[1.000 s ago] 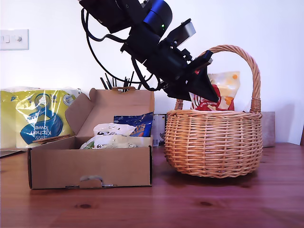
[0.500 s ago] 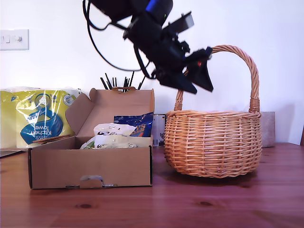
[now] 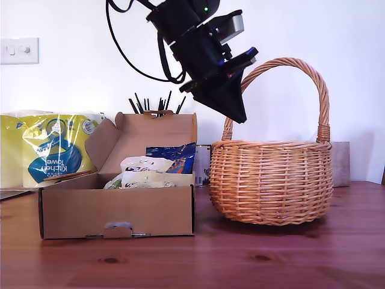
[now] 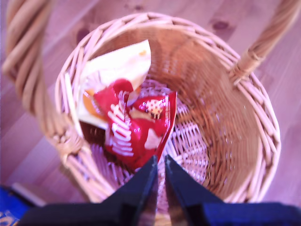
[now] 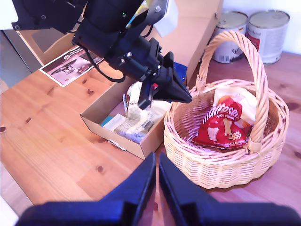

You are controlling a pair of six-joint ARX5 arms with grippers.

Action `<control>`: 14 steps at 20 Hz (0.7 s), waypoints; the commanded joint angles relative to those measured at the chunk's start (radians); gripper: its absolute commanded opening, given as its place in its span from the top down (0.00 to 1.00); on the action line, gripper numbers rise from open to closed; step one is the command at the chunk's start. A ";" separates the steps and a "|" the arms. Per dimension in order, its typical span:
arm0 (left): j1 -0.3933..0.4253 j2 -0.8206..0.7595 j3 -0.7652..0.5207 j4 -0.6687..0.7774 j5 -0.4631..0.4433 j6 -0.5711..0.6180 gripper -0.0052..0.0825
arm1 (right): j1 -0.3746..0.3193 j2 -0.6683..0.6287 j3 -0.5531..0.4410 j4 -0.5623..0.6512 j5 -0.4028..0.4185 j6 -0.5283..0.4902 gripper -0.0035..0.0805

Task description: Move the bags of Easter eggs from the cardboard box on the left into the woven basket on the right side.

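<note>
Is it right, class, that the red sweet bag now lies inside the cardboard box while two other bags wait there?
No. The red sweet bag lies inside the wicker basket, as the first wrist view shows. The two other bags do wait in the cardboard box.

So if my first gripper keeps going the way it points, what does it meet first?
Probably the red bag lying in the basket; the shut first gripper points down at it, though depth is unclear.

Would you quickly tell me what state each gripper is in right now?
My first gripper: shut, holding nothing, above the woven basket.
My second gripper: shut, holding nothing.
</note>
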 commanded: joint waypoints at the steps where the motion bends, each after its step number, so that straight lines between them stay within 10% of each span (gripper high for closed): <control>1: 0.010 -0.062 -0.014 0.009 -0.004 0.006 0.96 | 0.005 -0.002 0.008 0.011 0.003 -0.003 0.97; 7: 0.033 -0.193 -0.149 0.033 -0.039 0.003 0.96 | 0.005 -0.002 0.008 0.013 0.034 -0.003 0.97; 14: 0.170 -0.565 -0.707 0.284 -0.009 0.006 0.96 | 0.005 -0.002 0.008 0.002 0.034 -0.003 0.97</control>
